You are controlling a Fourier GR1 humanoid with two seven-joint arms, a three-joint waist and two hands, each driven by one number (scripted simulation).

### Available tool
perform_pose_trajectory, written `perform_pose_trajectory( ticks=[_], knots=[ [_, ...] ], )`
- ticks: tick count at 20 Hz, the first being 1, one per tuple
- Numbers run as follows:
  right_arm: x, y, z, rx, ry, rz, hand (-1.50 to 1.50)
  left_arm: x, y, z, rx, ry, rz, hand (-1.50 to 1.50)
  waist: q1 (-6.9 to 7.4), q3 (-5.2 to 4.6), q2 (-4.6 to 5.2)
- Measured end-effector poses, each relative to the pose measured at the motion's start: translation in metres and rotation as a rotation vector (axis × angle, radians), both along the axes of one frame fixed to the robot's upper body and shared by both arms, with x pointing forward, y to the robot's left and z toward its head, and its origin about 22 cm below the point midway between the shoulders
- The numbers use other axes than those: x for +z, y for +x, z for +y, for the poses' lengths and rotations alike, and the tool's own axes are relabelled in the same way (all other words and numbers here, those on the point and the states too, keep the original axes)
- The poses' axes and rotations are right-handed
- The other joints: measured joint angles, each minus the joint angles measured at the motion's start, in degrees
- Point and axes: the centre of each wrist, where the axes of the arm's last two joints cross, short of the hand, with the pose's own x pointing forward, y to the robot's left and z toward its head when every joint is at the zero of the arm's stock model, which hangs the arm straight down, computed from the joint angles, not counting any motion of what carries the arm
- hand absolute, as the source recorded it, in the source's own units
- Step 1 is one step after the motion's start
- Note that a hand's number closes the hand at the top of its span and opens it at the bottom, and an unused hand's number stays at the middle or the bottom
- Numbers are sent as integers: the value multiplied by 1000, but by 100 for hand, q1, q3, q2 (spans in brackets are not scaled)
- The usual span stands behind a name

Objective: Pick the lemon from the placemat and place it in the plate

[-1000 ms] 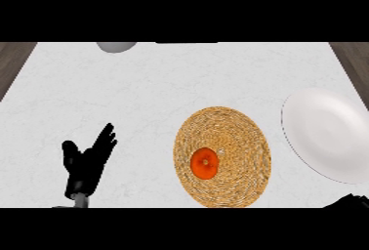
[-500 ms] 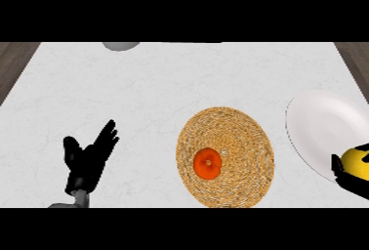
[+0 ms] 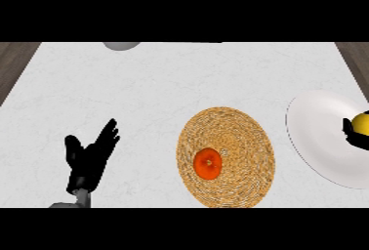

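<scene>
At right edge, the right hand (image 3: 350, 133) has its fingers curled round a yellow lemon (image 3: 361, 122) over the white round plate (image 3: 317, 141). An orange fruit (image 3: 208, 163) lies on the round woven straw placemat (image 3: 238, 132), centre. The left hand (image 3: 90, 158) rests open, lower left, on the white marble counter (image 3: 158, 83).

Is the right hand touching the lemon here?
Touching. In the head view the right hand at the right edge curls around the lemon above the plate.

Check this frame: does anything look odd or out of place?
No. The yellow lemon is already over the plate in the right hand, while an orange fruit lies on the placemat.
</scene>
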Motion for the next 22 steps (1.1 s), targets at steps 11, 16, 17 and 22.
perform_pose_trajectory(
  ticks=[11,16,17,22],
  knots=[
    [-22,32,-13,56,-76,371,-150,-3,5,-4,-30,-1,-9,0,178,13,67],
    [-30,39,-8,150,28,299,-150,4,10,-5,-33,-7,-8,0,184,25,80],
    [-29,40,-9,161,58,270,-150,3,9,-6,-34,-9,-7,0,173,26,77],
    [-21,37,-25,167,217,152,-150,6,6,-2,-31,-1,-6,0,148,25,69]
  ],
)
